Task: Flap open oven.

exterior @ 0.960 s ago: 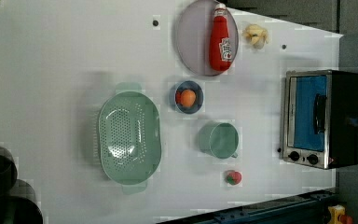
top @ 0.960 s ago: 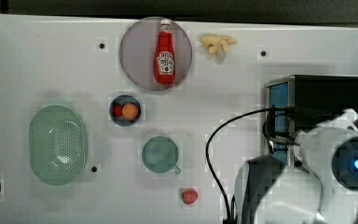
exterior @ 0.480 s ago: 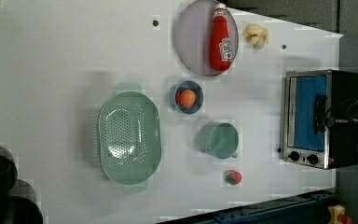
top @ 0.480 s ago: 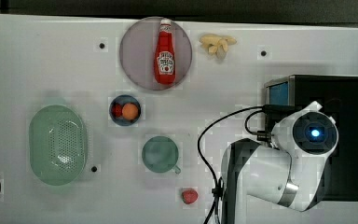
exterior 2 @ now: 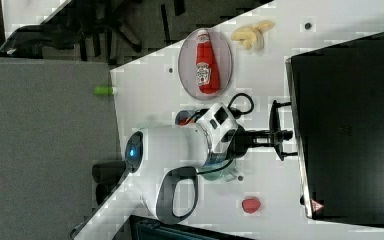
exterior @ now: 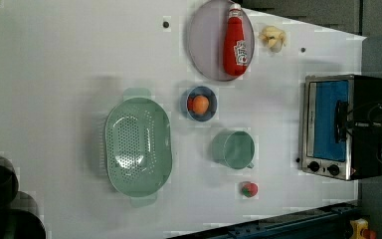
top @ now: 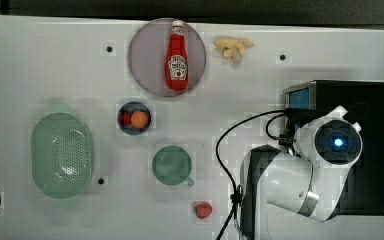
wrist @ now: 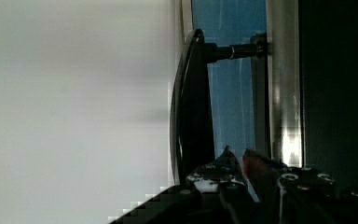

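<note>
In the top view, left of the toaster oven [top: 365,95] lay a green colander [top: 61,155], a small bowl of fruit [top: 134,118], a ketchup bottle [top: 176,59] on a round plate [top: 145,55] and a green mug [top: 171,165]. The oven stood at the table's [top: 40,60] right end, its door shut. The gripper [exterior 2: 282,136] hung at the door handle [wrist: 191,102], prongs spread.

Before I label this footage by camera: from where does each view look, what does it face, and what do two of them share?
Top view: overhead, straight down on the table; white arm covers part of the oven.
Left view: high, facing the oven's glass door; arm barely at the edge.
Right view: high, behind the oven; arm and tool reach its front.
Wrist view: on the arm, close on the door handle.
Top and left views share the ketchup bottle.
</note>
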Controlling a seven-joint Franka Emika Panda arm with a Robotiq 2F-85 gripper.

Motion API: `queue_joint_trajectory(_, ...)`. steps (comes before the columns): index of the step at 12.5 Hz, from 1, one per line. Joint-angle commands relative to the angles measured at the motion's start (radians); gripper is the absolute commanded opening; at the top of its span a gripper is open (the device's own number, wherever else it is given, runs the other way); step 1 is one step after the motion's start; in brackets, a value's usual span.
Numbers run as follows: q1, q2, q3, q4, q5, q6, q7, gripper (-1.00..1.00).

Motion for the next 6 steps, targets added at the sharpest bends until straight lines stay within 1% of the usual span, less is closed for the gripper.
queue_joint_trajectory(1, 0.009, 0.008, 0.01, -0.001, 0.0, 0.008, -0.046, -0.65)
queue_joint_trajectory(6, 0.033, 0.011, 0.067, -0.036, -0.016, 0.005, -0.001, -0.65)
